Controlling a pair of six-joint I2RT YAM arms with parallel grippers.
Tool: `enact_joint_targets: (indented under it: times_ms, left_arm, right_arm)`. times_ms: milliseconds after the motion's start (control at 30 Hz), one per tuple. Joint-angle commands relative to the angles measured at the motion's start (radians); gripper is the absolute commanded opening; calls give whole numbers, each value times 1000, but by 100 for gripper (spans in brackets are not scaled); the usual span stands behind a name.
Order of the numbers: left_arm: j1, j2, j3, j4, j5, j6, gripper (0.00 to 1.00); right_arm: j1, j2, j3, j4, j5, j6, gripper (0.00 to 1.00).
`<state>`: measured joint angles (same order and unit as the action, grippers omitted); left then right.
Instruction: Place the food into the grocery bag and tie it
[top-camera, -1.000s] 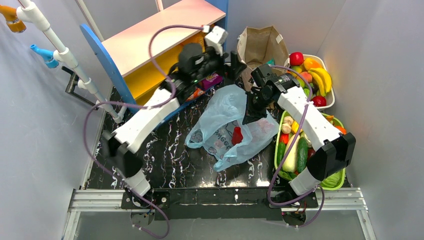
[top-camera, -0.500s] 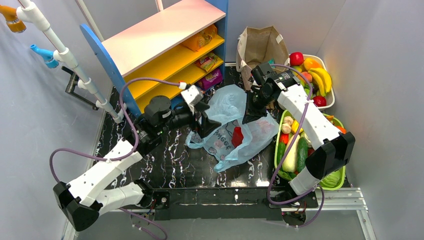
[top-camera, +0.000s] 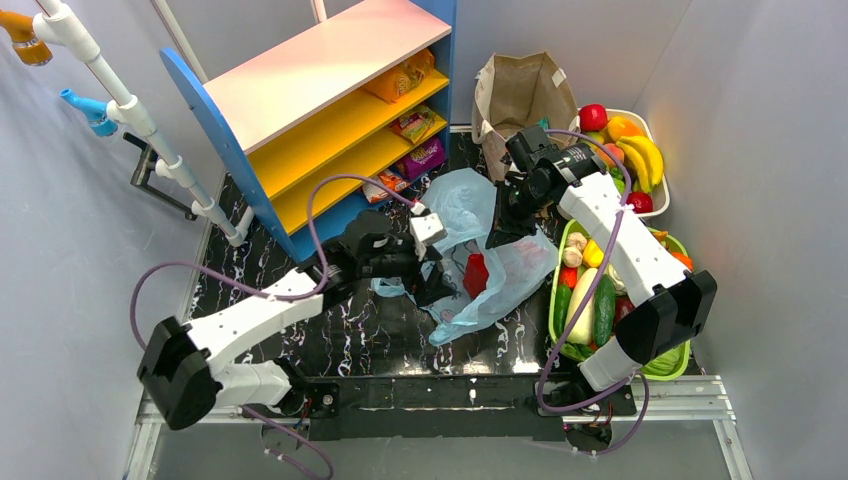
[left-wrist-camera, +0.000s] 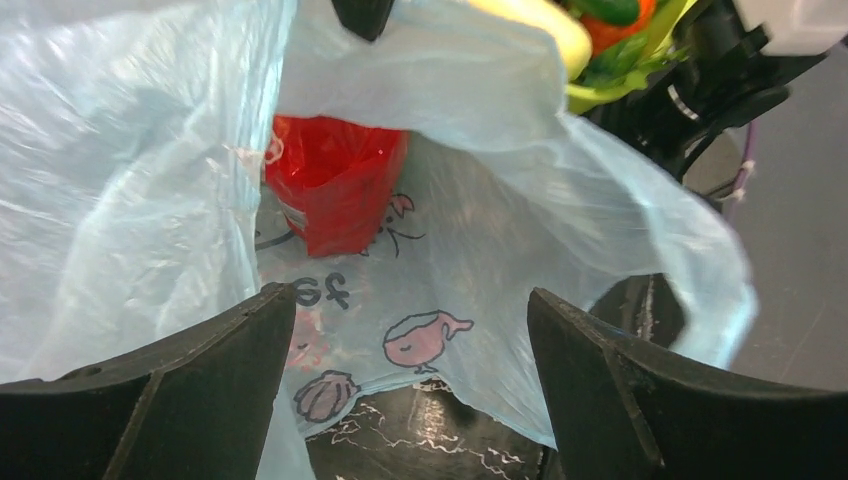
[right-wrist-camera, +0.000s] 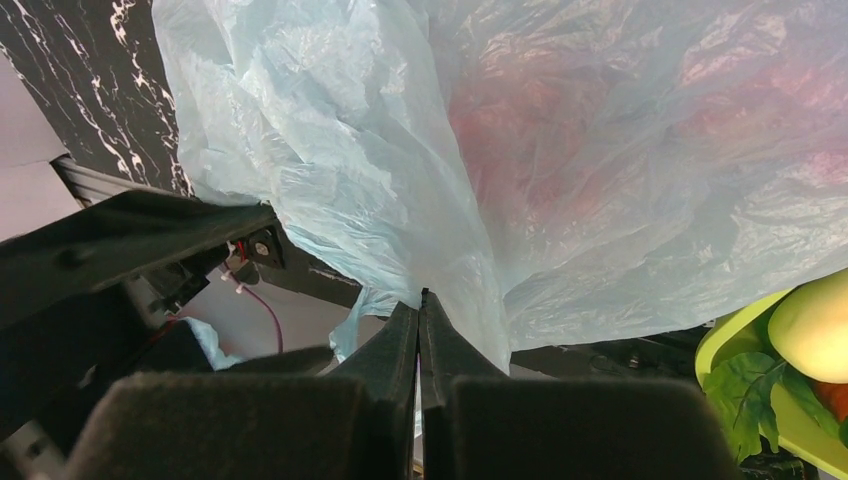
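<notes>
The light-blue grocery bag (top-camera: 455, 215) lies crumpled mid-table with its mouth facing left. A red food packet (top-camera: 476, 272) sits inside it, plain in the left wrist view (left-wrist-camera: 335, 190). Below the red packet, lettering and small sea-creature drawings (left-wrist-camera: 400, 330) show on the bag's film. My left gripper (top-camera: 432, 283) is open at the bag's mouth; its fingers (left-wrist-camera: 200, 390) straddle the lower film and hold nothing. My right gripper (top-camera: 500, 222) is shut on the bag's far rim and lifts it, with film bunched at the fingertips (right-wrist-camera: 420, 297).
A blue and yellow shelf (top-camera: 330, 70) at the back left holds more snack packets (top-camera: 424, 158). A brown paper bag (top-camera: 520, 90) stands behind the bag. A white fruit basket (top-camera: 660, 205) and a green vegetable basket (top-camera: 555, 285) stand on the right. White pipes (top-camera: 150, 140) rise at the left.
My left arm has swung from the shelf down to the bag's mouth, and its jaws have narrowed slightly. The right gripper has kept hold of the rim.
</notes>
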<state>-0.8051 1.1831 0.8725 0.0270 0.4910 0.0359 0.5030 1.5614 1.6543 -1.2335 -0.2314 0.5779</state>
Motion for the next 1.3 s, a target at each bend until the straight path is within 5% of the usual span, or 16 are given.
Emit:
enact_joint_targets:
  times_ms: [0, 267, 1067, 1167, 1267]
  left_arm:
    - [-18, 84, -30, 175, -5, 25, 86]
    - [-72, 208, -74, 380, -133, 89, 98]
    - [-167, 527, -28, 705, -395, 131, 98]
    - [-168, 551, 0, 703, -373, 118, 91]
    - [-167, 563, 13, 704, -394, 105, 69]
  right_arm:
    - [-7, -33, 6, -17, -5, 17, 1]
    - [-7, -34, 8, -16, -7, 21, 1]
    - [-7, -29, 6, -45, 8, -14, 1]
    - [-7, -30, 4, -53, 12, -24, 1]
    - [-7, -30, 4, -54, 16, -29, 1]
